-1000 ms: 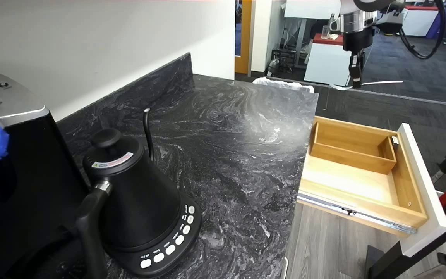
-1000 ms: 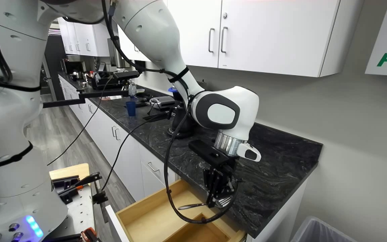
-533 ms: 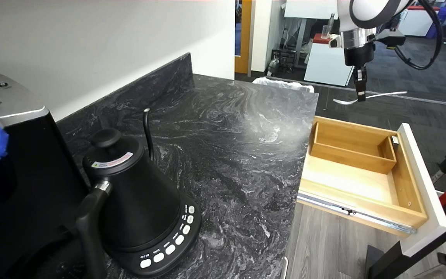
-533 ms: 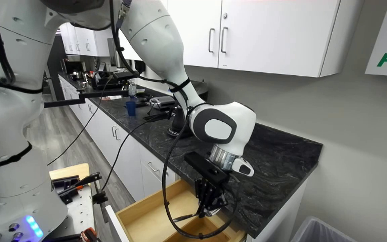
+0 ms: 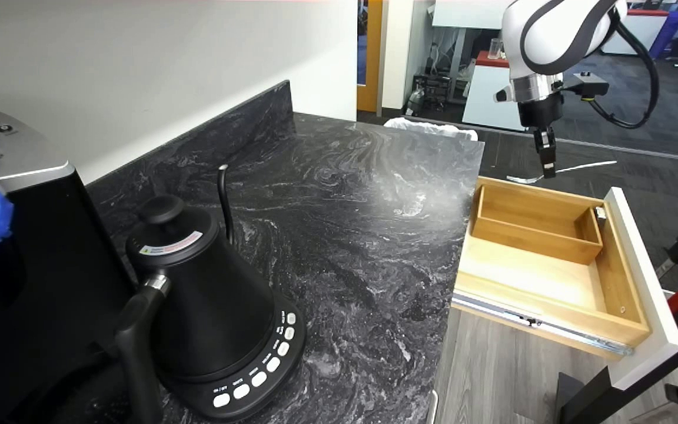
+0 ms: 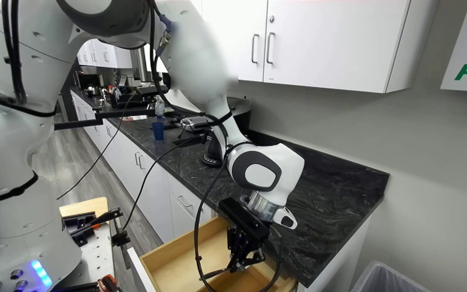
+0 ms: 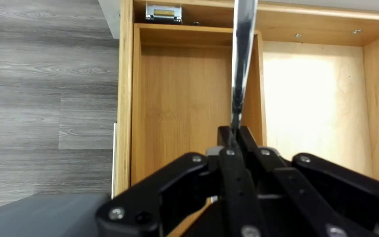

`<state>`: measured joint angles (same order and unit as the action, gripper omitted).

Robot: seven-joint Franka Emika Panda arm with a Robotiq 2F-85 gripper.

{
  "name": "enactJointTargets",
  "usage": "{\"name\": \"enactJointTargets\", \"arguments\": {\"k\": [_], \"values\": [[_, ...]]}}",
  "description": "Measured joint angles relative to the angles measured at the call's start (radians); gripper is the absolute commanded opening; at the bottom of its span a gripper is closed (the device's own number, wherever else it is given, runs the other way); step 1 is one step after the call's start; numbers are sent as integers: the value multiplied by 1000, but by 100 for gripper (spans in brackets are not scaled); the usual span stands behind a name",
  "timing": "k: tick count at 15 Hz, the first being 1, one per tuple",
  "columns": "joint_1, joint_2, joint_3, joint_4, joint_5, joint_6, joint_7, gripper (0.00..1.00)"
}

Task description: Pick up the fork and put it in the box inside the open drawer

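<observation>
In the wrist view, the box (image 7: 176, 98) lies left in the open drawer (image 7: 314, 98). Seemingly over its right part hangs the fork (image 7: 241, 65), pinched by the fingers of the gripper (image 7: 234, 132), handle pointing far, nearly parallel to the box's long sides. A slight leftward shift before lowering seems wise.

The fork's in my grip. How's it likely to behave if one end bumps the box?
Probably stiff: the fork juts out on both sides of the end effector without visible sag. It may pivot, being pinched partway along its length. Its shiny, metallic-looking surface could also let it slip.
</observation>
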<state>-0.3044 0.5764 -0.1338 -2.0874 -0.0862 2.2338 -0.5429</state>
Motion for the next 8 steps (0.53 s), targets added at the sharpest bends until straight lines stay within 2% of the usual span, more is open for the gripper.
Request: {"name": "enactJointTargets", "arguments": {"k": [4,8], "values": [[-22,36,5,16,6,6,-18,5],[-52,65,24,27,42,82,-34,5]]}}
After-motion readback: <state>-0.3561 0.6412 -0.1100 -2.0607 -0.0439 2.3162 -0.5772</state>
